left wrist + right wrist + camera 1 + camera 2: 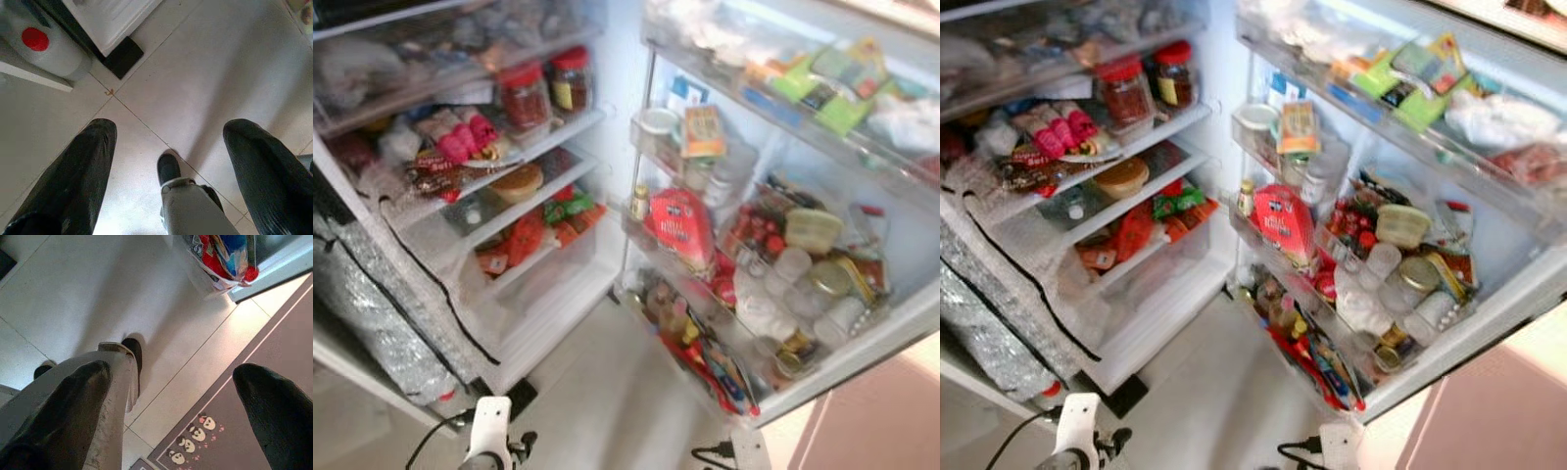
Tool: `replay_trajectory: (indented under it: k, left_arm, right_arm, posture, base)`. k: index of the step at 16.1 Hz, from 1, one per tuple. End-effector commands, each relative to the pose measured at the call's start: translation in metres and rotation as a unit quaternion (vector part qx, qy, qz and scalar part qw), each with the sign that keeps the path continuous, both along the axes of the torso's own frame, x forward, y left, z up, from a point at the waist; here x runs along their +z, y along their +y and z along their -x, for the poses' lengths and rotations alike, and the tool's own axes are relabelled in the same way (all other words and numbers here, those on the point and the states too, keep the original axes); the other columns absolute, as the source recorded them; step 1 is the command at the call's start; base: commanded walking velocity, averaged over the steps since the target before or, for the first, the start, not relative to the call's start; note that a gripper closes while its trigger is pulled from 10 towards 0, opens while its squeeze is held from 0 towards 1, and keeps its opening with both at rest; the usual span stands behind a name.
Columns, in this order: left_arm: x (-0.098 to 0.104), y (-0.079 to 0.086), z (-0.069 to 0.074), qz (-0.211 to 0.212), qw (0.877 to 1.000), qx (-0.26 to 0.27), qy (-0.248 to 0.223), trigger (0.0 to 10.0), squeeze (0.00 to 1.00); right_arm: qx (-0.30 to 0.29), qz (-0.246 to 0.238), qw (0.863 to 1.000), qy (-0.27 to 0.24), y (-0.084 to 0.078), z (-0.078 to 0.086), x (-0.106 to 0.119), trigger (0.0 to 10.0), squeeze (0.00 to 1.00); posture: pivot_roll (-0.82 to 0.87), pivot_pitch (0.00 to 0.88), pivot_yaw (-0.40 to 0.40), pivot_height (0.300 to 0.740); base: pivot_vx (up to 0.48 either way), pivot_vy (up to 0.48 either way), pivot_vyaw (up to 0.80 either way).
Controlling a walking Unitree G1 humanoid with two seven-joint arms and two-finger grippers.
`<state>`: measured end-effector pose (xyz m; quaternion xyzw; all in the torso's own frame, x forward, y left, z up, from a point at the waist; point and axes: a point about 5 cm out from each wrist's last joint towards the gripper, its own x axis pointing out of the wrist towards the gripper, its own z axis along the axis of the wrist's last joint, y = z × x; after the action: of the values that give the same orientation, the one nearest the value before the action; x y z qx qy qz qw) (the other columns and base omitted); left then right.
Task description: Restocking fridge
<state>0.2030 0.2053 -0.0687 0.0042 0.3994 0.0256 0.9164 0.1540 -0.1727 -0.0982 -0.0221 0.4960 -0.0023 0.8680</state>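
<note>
Nearest the camera, the left gripper point(166, 147) is seen hanging over the tiled floor point(205, 73), fingers spread wide apart with nothing held between them; a person's dark shoe point(168, 168) can be made out below it. Same story for the right gripper point(176, 396): fingers wide apart, nothing gripped, hung above the floor where the tiles meet a pinkish mat point(230, 431) printed with little cartoon faces.

Everything else can be placed off the fridge point(607, 117), which is stood wide open just ahead. By its bottom left corner, a clear bottle with a red cap point(35, 38) is seen on the floor, next to a dark foot of the cabinet point(122, 56). A crinkly silver sheet point(372, 304) is draped down the fridge's left side.

Inside, a clear drawer point(548, 274) is found at the bottom, with orange and green packets point(548, 220) on the shelf just above it. One shelf higher, a round tan tub point(519, 181) is parked, then pink-wrapped packs point(460, 132), and further up two red-lidded jars point(543, 93) are stood side by side.

The fridge door point(862, 362) is swung out to the right, racks crammed: a red pouch point(680, 225) in the middle rack, pale jars and lidded tubs point(803, 264) beside it, and bright packets point(705, 367) in the lowest rack. Green and yellow packs point(832, 83) are stuffed in the top rack.
</note>
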Motion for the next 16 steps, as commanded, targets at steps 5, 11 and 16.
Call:
replay_trajectory:
  k: [5,11,16]
  left_arm:
    - [-0.005,-0.001,0.008,0.001,1.0,-0.003,0.019,10.0,0.0]
    - [-0.005,0.0,0.008,0.0,1.0,-0.006,0.021,10.0,0.0]
    - [-0.005,-0.001,0.008,0.001,1.0,-0.005,0.022,10.0,0.0]
  right_arm:
    - [0.002,0.023,0.999,0.023,-0.005,0.004,-0.002,10.0,0.0]
    - [-0.155,0.042,0.986,0.036,-0.007,0.015,-0.005,10.0,0.0]
    - [-0.203,0.05,0.976,0.052,-0.007,0.019,-0.006,10.0,0.0]
  posture:
    - [-0.09,0.086,-0.02,0.722]
    - [-0.1,0.079,-0.022,0.722]
    - [-0.1,0.068,-0.021,0.722]
  base:
    - [0.0,0.0,0.0]
    - [0.0,0.0,0.0]
    - [0.0,0.0,0.0]
